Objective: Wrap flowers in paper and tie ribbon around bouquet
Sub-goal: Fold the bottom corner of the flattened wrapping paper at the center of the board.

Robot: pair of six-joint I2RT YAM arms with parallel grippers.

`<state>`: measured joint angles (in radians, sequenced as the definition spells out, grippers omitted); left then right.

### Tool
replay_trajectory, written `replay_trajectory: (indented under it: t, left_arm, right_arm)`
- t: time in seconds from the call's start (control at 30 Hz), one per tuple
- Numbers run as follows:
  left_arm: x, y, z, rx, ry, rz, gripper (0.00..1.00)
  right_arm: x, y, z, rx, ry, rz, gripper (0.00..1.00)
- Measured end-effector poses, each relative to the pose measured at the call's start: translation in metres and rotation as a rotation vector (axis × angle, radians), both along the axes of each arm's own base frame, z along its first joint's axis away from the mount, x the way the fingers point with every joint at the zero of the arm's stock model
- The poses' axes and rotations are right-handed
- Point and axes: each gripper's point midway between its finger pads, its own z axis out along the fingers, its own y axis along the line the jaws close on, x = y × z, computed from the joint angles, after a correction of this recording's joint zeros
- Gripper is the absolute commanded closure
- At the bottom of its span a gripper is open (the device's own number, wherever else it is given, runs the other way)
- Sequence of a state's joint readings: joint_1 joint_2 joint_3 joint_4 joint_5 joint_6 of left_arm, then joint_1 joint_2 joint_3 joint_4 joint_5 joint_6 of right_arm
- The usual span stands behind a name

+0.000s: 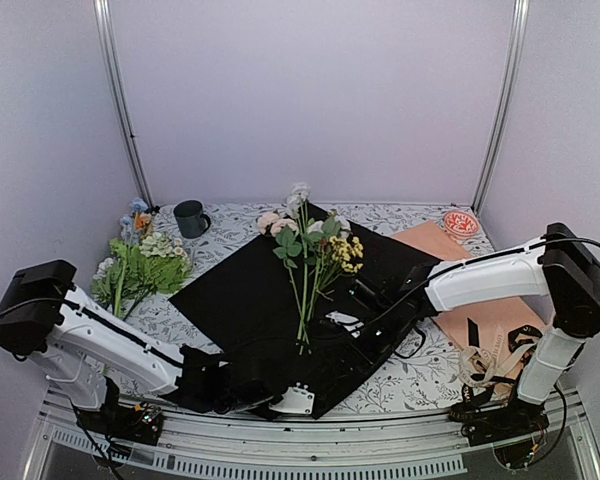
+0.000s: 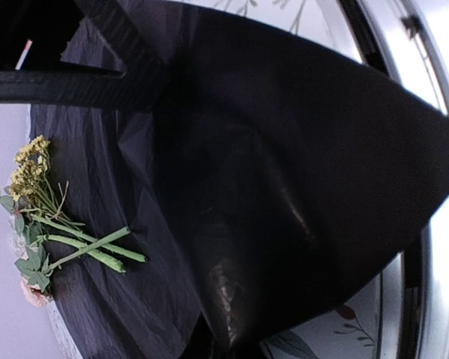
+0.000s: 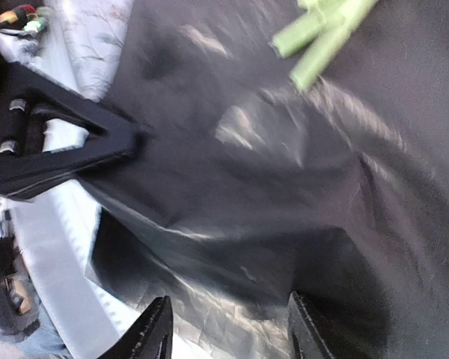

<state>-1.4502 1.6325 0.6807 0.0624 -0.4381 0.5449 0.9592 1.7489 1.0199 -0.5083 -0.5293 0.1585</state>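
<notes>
Left arm runs low along the near rail, forearm stretched to your right, left gripper [image 1: 260, 392] at the near corner of the paper [image 1: 235, 300]. Its jaws are closed and seem to pinch that corner: the left wrist view shows the sheet humped up in a glossy fold running right to the camera. Right arm reaches in from the right base, elbow high, forearm crossing over the peach sheet [image 1: 500, 315]. The right gripper [image 3: 228, 333] hangs just over the paper's near-right part with jaws apart and nothing between them; that view is blurred.

The paper lies as a diamond on the table [image 1: 410, 375], near corner at the table's front edge, right corner touching the peach sheet. The flowers [image 1: 305, 265] lie loose down its middle, blooms at the far corner, stem ends pointing at you, just beside the right gripper.

There is bare patterned table left of the paper and along the front right. A leftover bunch [image 1: 140, 268] lies far left, well apart, with a dark mug [image 1: 190, 218] behind it. The ribbon [image 1: 495, 355] is heaped by the right arm's base, on the peach sheet's near edge. A small round red-and-white thing [image 1: 461, 223] sits back right
</notes>
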Motion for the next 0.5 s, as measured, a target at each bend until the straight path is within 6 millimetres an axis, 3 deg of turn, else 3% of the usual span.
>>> replay_trajectory:
  t: [0.17, 0.27, 0.4, 0.5]
  left_arm:
    - [0.01, -0.003, 0.023, -0.103, 0.112, 0.039, 1.0]
    - [0.027, -0.004, 0.04, -0.177, 0.194, 0.087, 1.0]
    - [0.044, -0.005, 0.052, -0.23, 0.306, 0.122, 1.0]
    - [0.054, -0.001, 0.054, -0.242, 0.375, 0.146, 1.0]
  right_arm:
    - [0.015, 0.0, 0.051, 0.165, -0.007, -0.02, 0.34]
    - [0.036, -0.007, 0.077, 0.258, -0.023, -0.058, 0.31]
    - [0.055, -0.016, 0.087, 0.306, -0.048, -0.077, 0.27]
    - [0.053, -0.016, 0.091, 0.339, -0.063, -0.033, 0.25]
